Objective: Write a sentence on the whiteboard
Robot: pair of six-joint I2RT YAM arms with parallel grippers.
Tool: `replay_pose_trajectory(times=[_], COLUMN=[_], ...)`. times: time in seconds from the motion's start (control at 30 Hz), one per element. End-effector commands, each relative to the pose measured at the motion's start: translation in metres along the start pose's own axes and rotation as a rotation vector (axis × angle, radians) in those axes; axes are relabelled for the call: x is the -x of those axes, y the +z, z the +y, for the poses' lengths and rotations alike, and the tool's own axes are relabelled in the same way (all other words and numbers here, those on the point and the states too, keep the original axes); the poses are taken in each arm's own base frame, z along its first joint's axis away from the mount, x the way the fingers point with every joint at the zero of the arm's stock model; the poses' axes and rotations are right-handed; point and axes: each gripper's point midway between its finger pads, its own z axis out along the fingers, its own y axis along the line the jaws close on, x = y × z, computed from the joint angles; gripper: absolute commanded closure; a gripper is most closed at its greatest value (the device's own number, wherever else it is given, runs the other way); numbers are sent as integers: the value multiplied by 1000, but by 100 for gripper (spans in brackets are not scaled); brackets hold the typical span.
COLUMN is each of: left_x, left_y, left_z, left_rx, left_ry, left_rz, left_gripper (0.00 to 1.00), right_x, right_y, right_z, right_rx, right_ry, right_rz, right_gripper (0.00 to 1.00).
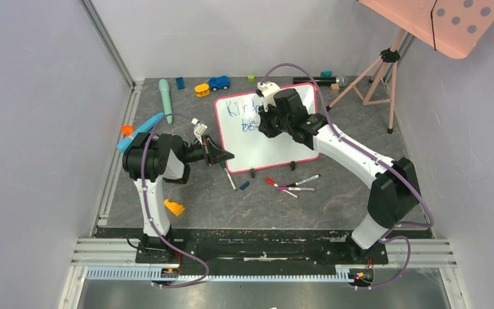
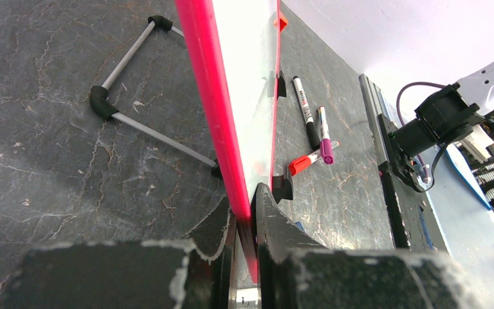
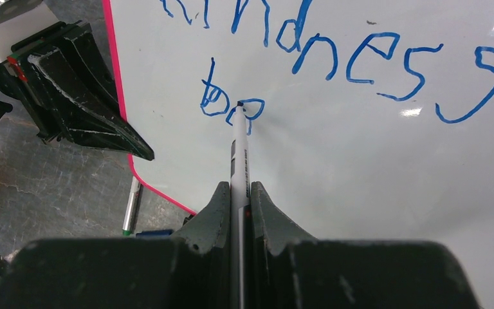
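Whiteboard [image 1: 257, 145] is propped on worktop [image 1: 334, 206], centre of scene. Its left edge is pinched by closed left pincer [image 2: 247, 199]. Marker [image 3: 239, 151] is clamped in closed right pincer [image 3: 235, 190], tip touching board on second line of sentence [image 3: 360, 58] ("Kindness" written, "be" begun). Light, even tip pressure is advised; strokes are best made small and letter size matched to first line.

Whiteboard [image 3: 373, 167] glossy white, frame pink-red, sentence [image 3: 386, 64] blue ahead of black right gripper [image 3: 238, 188], marker [image 3: 239, 151] barrel white, tabletop [image 2: 71, 167] dark grey, veined, beside black left gripper [image 2: 244, 201]
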Motion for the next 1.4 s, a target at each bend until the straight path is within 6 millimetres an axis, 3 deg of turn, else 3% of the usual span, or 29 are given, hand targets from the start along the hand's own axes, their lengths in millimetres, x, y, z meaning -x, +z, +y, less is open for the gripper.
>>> replay_pose_trajectory(times=[0.0,0.4,0.57,0.73,0.87,1.1,1.37], left_x=[2,2,2,2,2,5,3], left_y=[-4,-3,-4,-4,-4,-5,-4], left_z=[15,15,15,15,17,22,25], left_rx=[38,38,38,38,45,101,157], left_ry=[194,195,195,195,189,173,167], left_rz=[-30,-31,-30,-30,-34,-61,-81], left_gripper=[97,96,96,97,97,97,97], right_x=[-2,-18,-1,23,31,21,12], right_y=[2,-4,-16,-40,-58,-57,-59], right_z=[-5,-8,-12,5,0,-19,-3], right_rx=[-6,-20,-44,62,23,-189,-249], right_ry=[-7,-12,-13,-10,-5,69,94], right_rz=[-2,29,-15,-101,-162,-182,-151], right_gripper=[100,100,100,100,100,100,100])
